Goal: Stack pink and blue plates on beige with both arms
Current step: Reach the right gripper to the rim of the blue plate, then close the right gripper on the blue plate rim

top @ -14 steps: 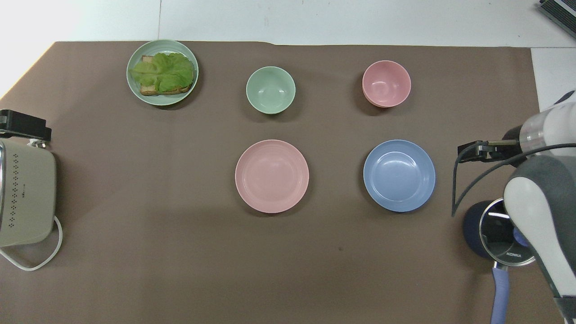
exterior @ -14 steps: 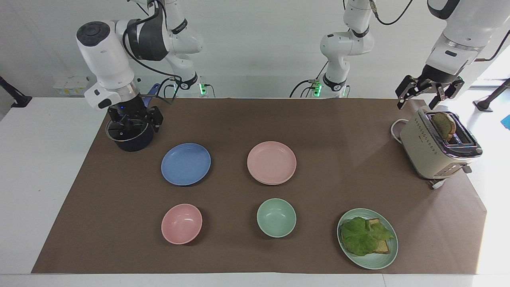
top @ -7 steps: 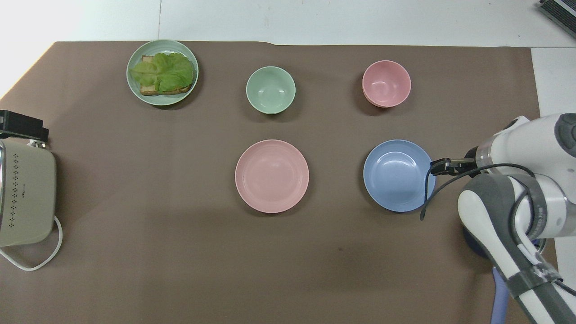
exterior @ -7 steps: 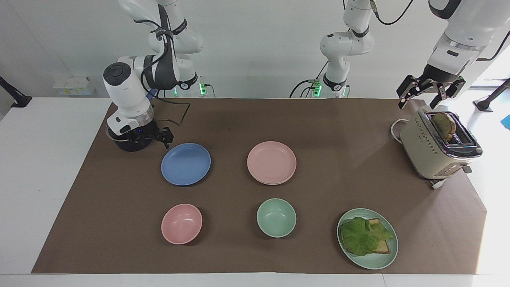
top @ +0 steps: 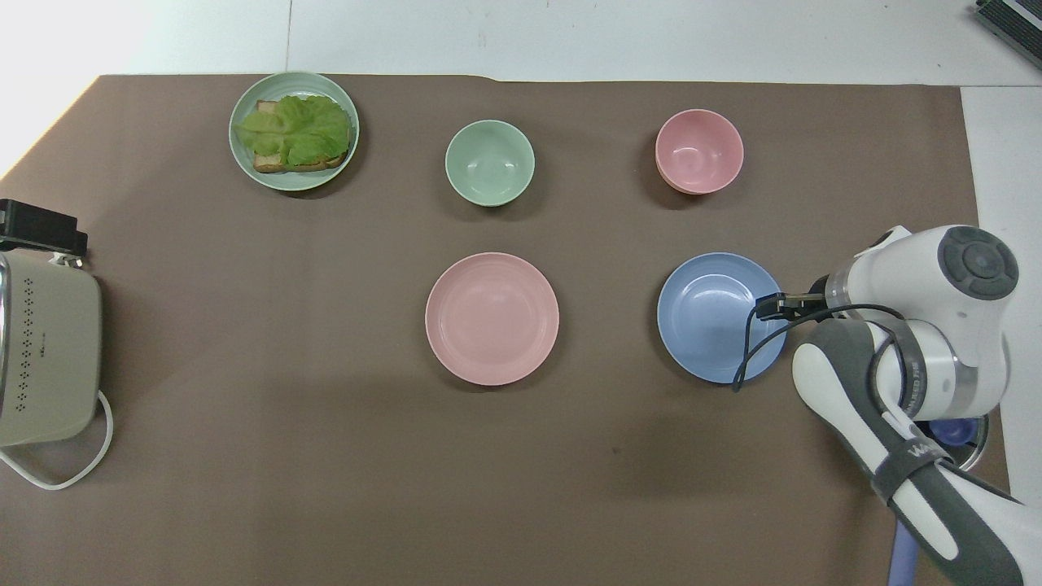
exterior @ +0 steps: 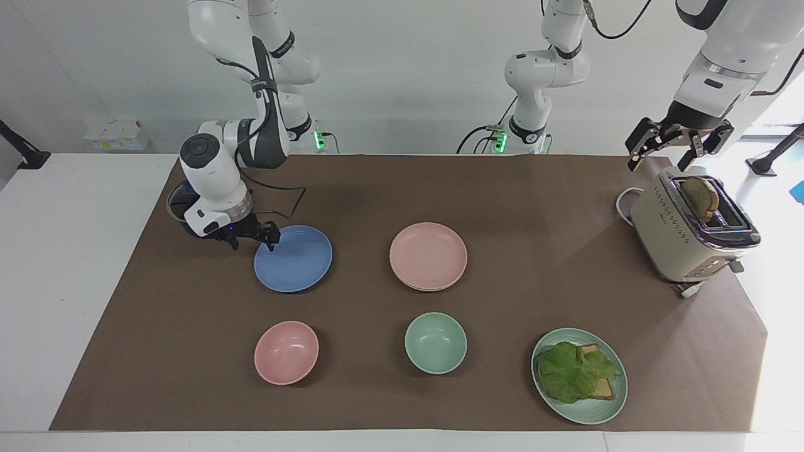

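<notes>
- right arm [exterior: 217,182]: comes in from its own end of the table, forearm bent down steeply, wrist low and tilted toward the table's middle.
- right gripper [exterior: 267,237]: down at the blue plate [exterior: 295,260], on the rim toward the right arm's end. Overhead view puts the tip [top: 769,307] right over that rim [top: 716,321]. Can't tell if it's open or clamped, or if it touches the rim.
- dark pot [exterior: 179,210]: just beside this gripper, nearer the robots, half hidden by the wrist.
- pink bowl [exterior: 286,352]: well apart from the gripper, farther from the robots than the blue plate.
- pink plate [exterior: 428,254]: flat on the brown mat [exterior: 377,188], beside the blue plate toward the left arm's end, apart from both grippers.
- green bowl [exterior: 436,343]: farther from the robots than the pink plate.
- green plate [exterior: 603,408]: carries toast with lettuce, well clear of the left gripper.
- left arm [exterior: 716,75]: raised, wrist pointing down, waiting.
- left gripper [exterior: 662,157]: jaws spread wide, holding nothing, touching nothing.
- toaster [exterior: 672,235]: directly under the left gripper, a bread slice [exterior: 700,196] standing in its slot.
</notes>
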Robot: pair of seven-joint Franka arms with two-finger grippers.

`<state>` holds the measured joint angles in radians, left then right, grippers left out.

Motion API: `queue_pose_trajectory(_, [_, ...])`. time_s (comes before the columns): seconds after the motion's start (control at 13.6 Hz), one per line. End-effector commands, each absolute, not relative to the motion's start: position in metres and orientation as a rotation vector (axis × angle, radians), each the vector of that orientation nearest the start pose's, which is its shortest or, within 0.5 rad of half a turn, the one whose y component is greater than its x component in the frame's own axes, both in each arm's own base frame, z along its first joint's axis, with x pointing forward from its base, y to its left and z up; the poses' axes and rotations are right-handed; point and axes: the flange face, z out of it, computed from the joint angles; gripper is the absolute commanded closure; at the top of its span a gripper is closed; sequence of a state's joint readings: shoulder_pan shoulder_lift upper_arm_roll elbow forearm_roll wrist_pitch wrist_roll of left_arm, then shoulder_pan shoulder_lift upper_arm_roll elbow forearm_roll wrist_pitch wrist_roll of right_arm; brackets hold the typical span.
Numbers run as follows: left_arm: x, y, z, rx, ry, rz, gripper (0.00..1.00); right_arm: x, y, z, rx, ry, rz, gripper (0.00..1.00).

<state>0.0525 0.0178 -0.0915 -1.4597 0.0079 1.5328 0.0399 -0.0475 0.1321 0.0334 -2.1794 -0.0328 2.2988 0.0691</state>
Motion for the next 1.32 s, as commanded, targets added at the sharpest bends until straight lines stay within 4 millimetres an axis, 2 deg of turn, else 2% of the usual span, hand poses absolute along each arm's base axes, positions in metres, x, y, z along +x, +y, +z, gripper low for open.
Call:
queue_pose_trajectory(0.0, [0.551, -0.016, 0.668, -3.118, 0.134, -0.076, 0.00, 0.548, -0.020, 0.306, -3.138, 0.078, -0.005, 0.24])
queue_pose_trajectory(0.29, [0.551, -0.017, 0.668, -3.120, 0.136, -0.076, 0.00, 0.544, -0.020, 0.298, -3.117, 0.111, -0.015, 0.49])
queue_pose_trajectory(0.44, [0.551, -0.017, 0.668, -3.120, 0.136, -0.076, 0.00, 0.544, -0.015, 0.298, -3.084, 0.150, -0.015, 0.82])
queue_pose_trajectory(0.51, [0.551, -0.016, 0.668, -3.118, 0.134, -0.076, 0.00, 0.546, -0.013, 0.299, -3.071, 0.161, -0.019, 0.94])
queue_pose_trajectory(0.59, [0.551, -0.016, 0.668, -3.118, 0.134, -0.076, 0.00, 0.547, -0.013, 0.301, -3.058, 0.172, -0.022, 1.00])
queue_pose_trajectory(0.81, [0.551, -0.017, 0.668, -3.118, 0.139, -0.076, 0.00, 0.548, -0.011, 0.317, -3.036, 0.164, -0.058, 1.00])
queue_pose_trajectory(1.03, [0.551, -0.016, 0.668, -3.118, 0.134, -0.076, 0.00, 0.549, 0.001, 0.356, -2.990, 0.179, -0.109, 1.00])
queue_pose_trajectory(1.25, [0.551, -0.017, 0.668, -3.118, 0.136, -0.074, 0.00, 0.550, 0.026, 0.398, -2.917, 0.193, -0.132, 1.00])
